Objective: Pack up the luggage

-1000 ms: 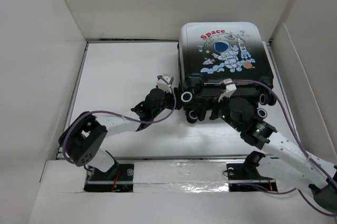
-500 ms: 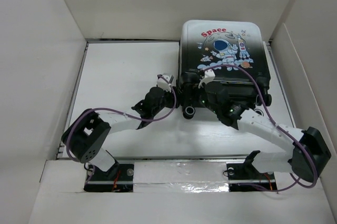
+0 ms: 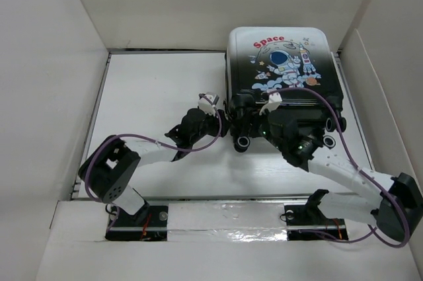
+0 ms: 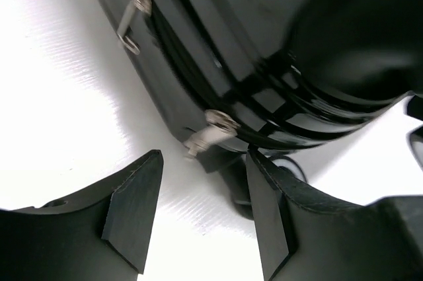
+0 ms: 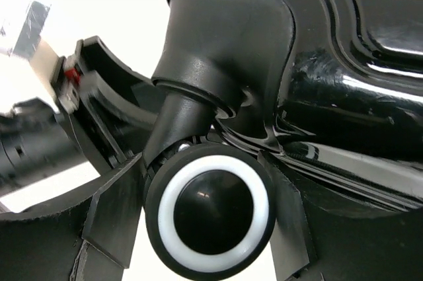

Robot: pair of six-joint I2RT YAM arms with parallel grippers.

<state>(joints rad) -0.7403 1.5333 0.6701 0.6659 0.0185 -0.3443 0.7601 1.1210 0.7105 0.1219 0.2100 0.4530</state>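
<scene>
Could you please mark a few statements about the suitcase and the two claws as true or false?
1. The black-to-white hard-shell suitcase lies closed, astronaut print up. True.
2. The left claw is clamped on a zipper pull. False: its fingers are apart, and the silver metal zipper pull sits between them, ungripped.
3. The right claw straddles a black wheel with a white ring. True.
4. The suitcase sits at the left of the white table. False: it is at the far right.

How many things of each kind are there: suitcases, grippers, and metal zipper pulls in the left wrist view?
Suitcases: 1, the luggage
Grippers: 2, left gripper and right gripper
Metal zipper pulls: 2
Total: 5
</scene>
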